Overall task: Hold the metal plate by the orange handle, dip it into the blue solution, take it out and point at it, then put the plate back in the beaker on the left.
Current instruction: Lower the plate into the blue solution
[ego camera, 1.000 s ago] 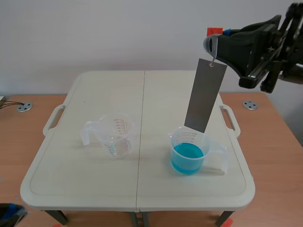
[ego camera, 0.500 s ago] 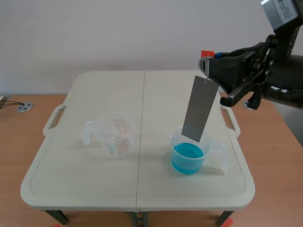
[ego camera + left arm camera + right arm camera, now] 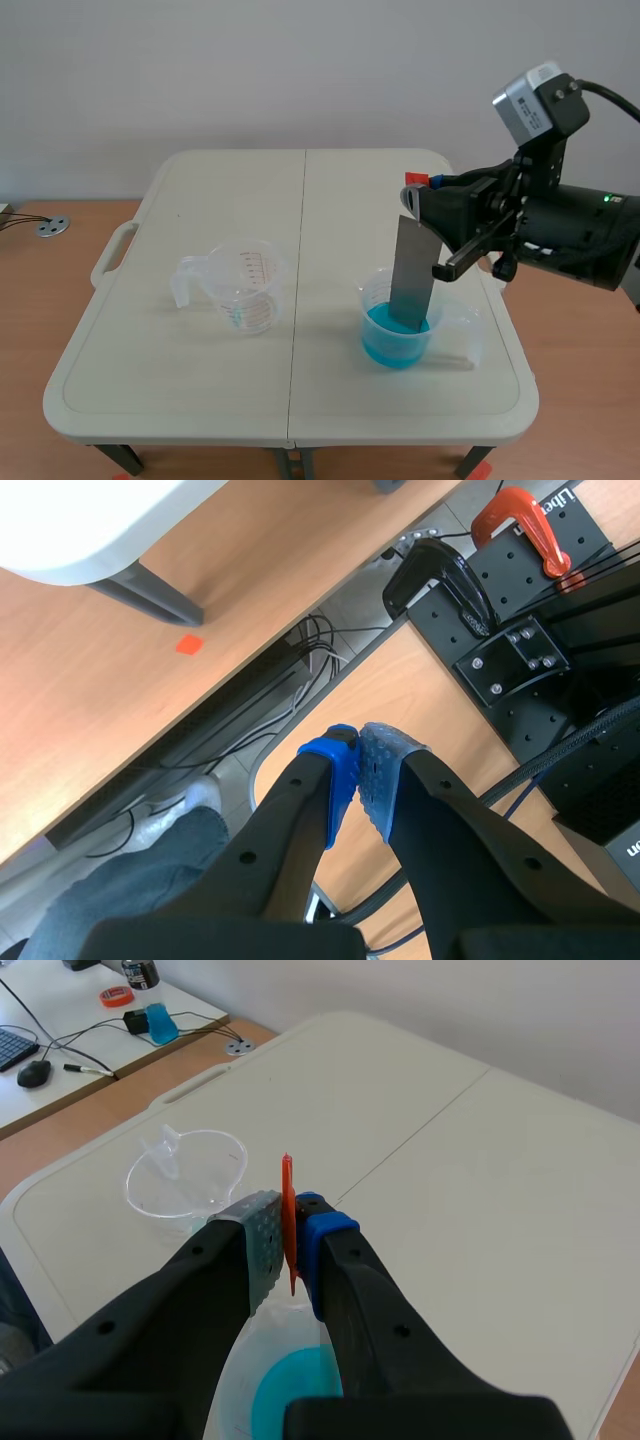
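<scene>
Right of centre, the metal plate (image 3: 411,272) is dipped in the beaker (image 3: 370,293) of blue solution (image 3: 390,340). Its orange handle (image 3: 288,1205) is clenched by the right claw (image 3: 288,1235).

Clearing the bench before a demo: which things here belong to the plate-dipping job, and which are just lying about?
Job: metal plate, orange handle, blue-solution beaker, empty left beaker, right claw.
Lying about: tape roll, computer mouse, red clamp.
</scene>
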`<act>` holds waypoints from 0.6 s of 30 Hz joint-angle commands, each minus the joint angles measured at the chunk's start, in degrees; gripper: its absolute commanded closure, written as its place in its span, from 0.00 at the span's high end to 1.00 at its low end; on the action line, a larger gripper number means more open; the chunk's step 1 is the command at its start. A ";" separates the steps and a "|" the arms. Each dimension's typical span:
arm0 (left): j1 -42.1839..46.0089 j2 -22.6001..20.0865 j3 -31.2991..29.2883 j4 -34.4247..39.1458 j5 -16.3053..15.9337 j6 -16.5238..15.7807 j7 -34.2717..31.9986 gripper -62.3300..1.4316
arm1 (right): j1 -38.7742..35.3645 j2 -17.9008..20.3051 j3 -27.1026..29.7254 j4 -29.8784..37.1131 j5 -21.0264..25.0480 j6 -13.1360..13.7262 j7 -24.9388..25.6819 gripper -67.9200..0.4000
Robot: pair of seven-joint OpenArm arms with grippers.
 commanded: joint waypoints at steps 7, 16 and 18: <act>0.00 0.13 -0.13 0.70 -0.31 -0.13 -0.17 0.09 | 0.87 0.48 -2.56 -3.72 -3.67 0.46 5.77 0.02; -0.02 0.13 -0.09 0.70 -0.33 -0.13 -0.22 0.09 | 0.87 0.20 -2.80 -6.40 -6.58 0.46 6.36 0.02; -0.02 0.13 -0.09 0.70 -0.31 -0.13 -0.22 0.09 | 0.87 0.20 -2.80 -6.40 -6.86 0.46 6.47 0.02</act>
